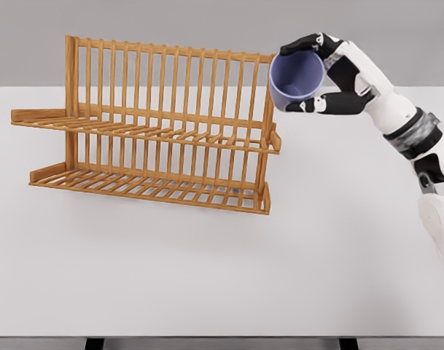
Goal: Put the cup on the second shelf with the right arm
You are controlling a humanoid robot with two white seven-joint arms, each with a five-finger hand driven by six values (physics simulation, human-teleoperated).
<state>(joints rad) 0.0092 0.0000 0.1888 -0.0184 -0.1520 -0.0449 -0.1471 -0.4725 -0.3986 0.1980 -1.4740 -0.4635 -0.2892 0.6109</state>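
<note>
A lavender cup (297, 79) is held in the air by my right hand (325, 73), tipped so its open mouth faces the camera. The black fingers wrap over its top and under its base. It hangs just right of the wooden dish rack's (152, 127) upper right corner, above the right end of the upper shelf (207, 137). The rack has two slatted shelves; the lower shelf (149, 188) rests on the table. Both shelves hold nothing. My right arm comes in from the right edge. The left arm does not show.
The rack stands on a white table (222, 277) toward its back left. A grey wall lies behind. The table's front edge runs along the bottom of the view.
</note>
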